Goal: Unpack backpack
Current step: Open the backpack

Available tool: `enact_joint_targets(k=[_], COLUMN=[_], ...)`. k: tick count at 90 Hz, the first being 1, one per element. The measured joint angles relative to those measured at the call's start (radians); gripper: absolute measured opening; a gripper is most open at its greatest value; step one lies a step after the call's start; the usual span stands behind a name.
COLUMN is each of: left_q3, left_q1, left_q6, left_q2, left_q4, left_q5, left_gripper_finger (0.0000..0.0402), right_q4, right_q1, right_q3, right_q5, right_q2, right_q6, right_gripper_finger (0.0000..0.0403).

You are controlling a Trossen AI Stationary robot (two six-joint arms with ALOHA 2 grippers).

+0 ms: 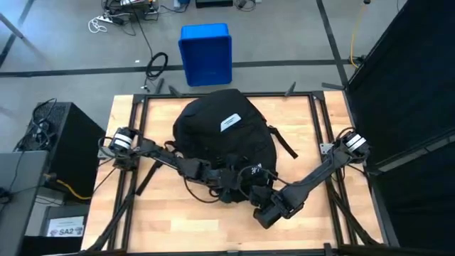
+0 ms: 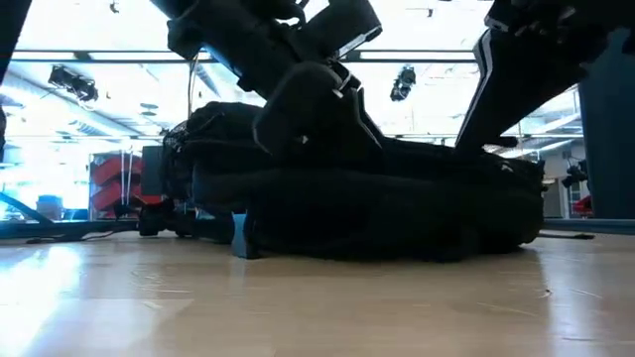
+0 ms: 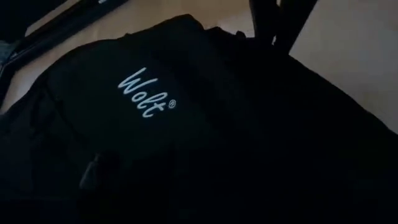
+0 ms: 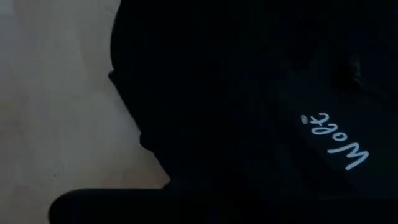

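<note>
The state of the fingers cannot be told for either arm: the left fingers are lost against black fabric, and only one right finger shows against the table. The left gripper (image 1: 231, 179) is held over the near edge of the large rounded black fabric backpack (image 1: 224, 131), at or just above its cloth; whether it touches cannot be settled. The right gripper (image 1: 264, 190) is placed just beside it, at the near right corner of the bag, close to the small white logo print (image 3: 146, 93) that is seen by both wrist cameras.

The backpack is laid flat in the middle of the light wooden table (image 1: 178, 220), its long axis running from the near edge towards the far edge, with a white rectangular label (image 1: 229, 122) on the upper face and a black strap (image 1: 283, 142) trailing off to the right. From both sets of fingers the bulk of the bag lies farther from the robot. The two arms are judged about equally near, so an opening, not yet visible, must first be found along this near edge.

A blue plastic box (image 1: 206, 53) is seen on the floor beyond the table.
</note>
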Motion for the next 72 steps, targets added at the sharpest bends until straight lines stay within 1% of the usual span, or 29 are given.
enact_joint_targets(k=[21,72], left_q3=[0.0,0.0], left_q1=[0.0,0.002], left_q6=[0.001,0.004], left_q2=[0.0,0.0], left_q4=[0.049,0.049], left_q5=[0.005,0.01], left_gripper_finger=[0.0233,0.0231], right_q4=[-0.013,-0.018], right_q1=[0.0,0.0], right_q3=[0.0,0.0], right_q5=[0.0,-0.001], right_q2=[-0.002,-0.003], right_q6=[0.002,0.006], right_gripper_finger=[0.0,0.0])
